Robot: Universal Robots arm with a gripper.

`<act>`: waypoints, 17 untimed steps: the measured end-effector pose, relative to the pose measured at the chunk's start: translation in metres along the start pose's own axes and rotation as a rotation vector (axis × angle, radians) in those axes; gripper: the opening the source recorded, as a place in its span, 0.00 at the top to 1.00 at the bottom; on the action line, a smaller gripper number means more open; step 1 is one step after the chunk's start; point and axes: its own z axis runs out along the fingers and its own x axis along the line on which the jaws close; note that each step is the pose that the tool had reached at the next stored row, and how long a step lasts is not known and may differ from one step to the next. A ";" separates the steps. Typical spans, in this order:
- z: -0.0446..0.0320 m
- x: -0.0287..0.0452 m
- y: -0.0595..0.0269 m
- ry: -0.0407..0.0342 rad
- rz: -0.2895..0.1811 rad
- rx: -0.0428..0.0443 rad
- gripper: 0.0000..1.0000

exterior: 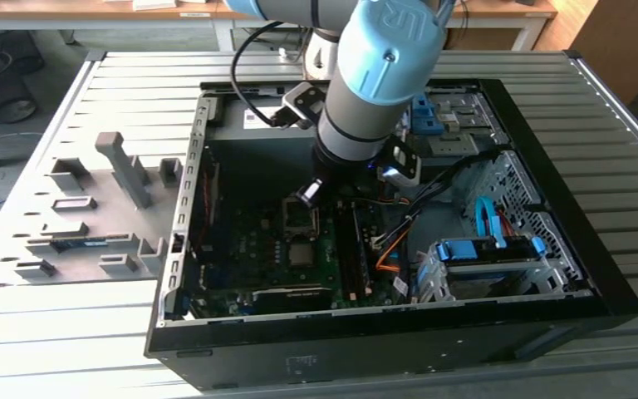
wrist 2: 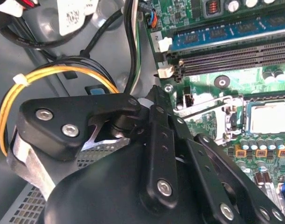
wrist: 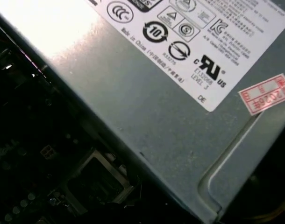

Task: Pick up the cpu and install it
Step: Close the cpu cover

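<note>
one cpu sits seated in its socket just beside the claw, whose opening i cannot tell.

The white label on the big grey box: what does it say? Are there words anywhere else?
White label on the grey box: small black print and round signs, with "Made in China" and "LEVEL 3" readable; the finest lines are too blurred to quote surely.
Red stamp at the label's corner: smeared, unreadable.
White sticker in the second wrist view: speckled code, too small.
Circuit board: no print I can read.
</note>
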 end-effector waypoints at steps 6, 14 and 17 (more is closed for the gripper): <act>0.0000 0.0014 0.0014 -0.0016 -0.001 0.0015 0.90; -0.0046 0.0018 0.0033 -0.0023 -0.001 0.0024 0.90; -0.0074 0.0019 0.0045 -0.0027 -0.001 0.0028 0.90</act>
